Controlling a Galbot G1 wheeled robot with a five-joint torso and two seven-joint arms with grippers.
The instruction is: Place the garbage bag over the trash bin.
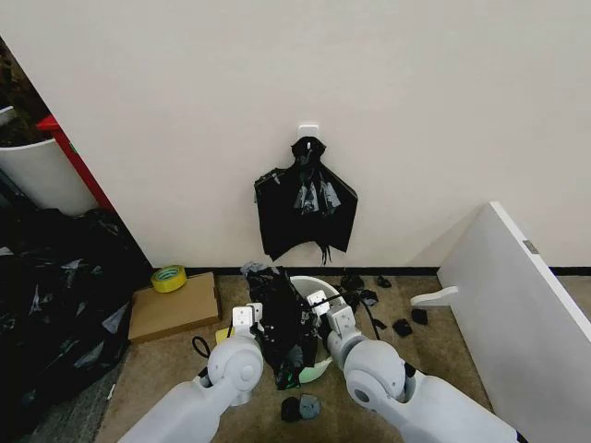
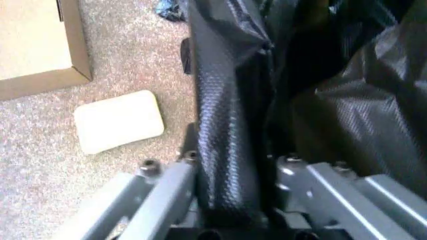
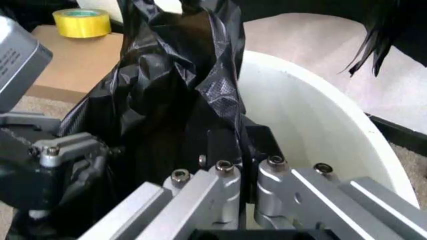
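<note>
Head view: the right gripper pinches the garbage bag over the trash bin, the left is still closing on it.

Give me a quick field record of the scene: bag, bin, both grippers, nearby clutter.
garbage bag: bunched upright over the bin's left side, not spread over the rim
trash bin: white, on the floor by the wall, interior partly open
left gripper: still closing on the bag
right gripper: shut on a bag fold at the rim
clutter: cardboard box with yellow tape roll
</note>
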